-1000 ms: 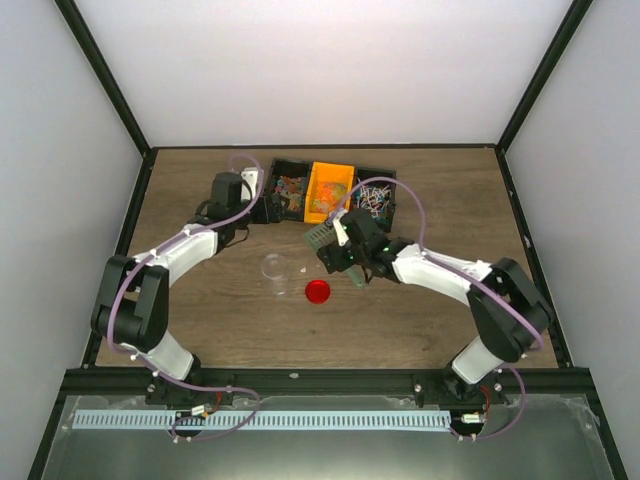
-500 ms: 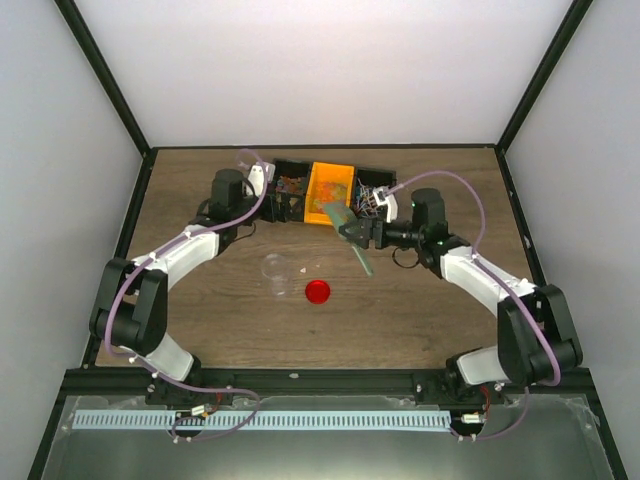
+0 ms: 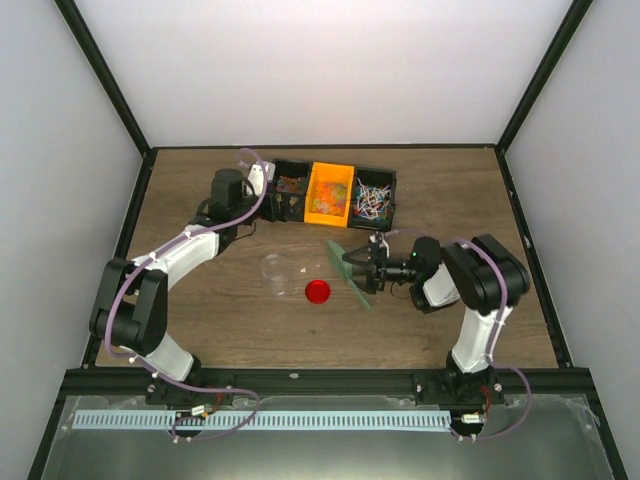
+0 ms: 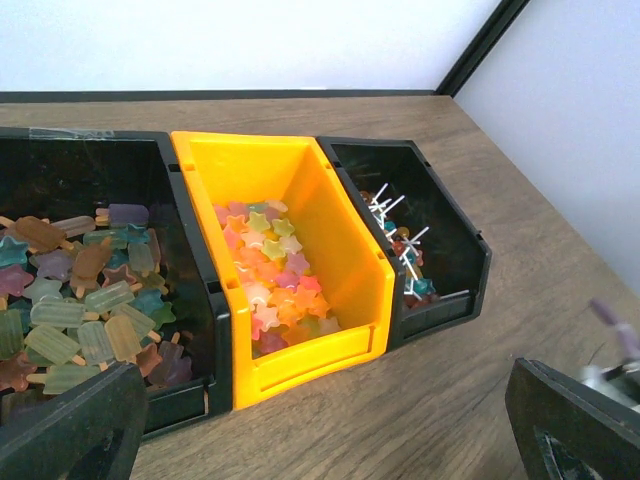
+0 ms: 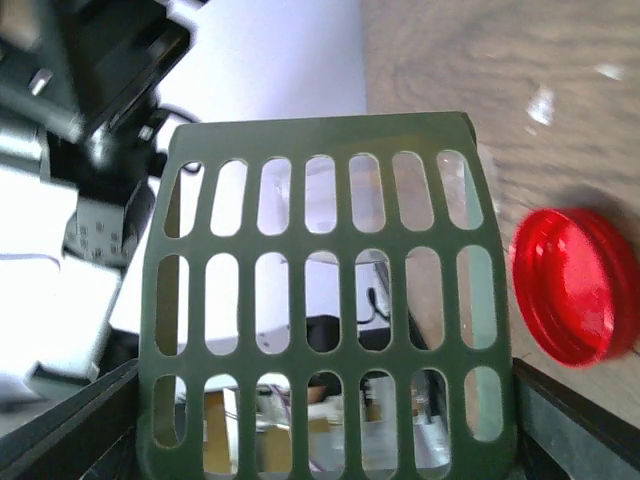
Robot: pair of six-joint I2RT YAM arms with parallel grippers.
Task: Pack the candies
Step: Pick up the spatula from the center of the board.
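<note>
We see a red lid [image 3: 317, 291] on the counter [image 3: 200, 330]; a clear jar [image 3: 275, 268] just left of it, a tilted green scoop [image 3: 350, 266] just right, orange and black bins [image 4: 300, 362] beyond.

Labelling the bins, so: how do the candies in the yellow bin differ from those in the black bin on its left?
In the yellow bin the star candies are small; in the black bin the lolly candies are larger, on sticks, with a few stars mixed in. The star candies are bright pink, orange and yellow; the lolly candies duller green, purple and brown. Both lie loose and look translucent.
</note>
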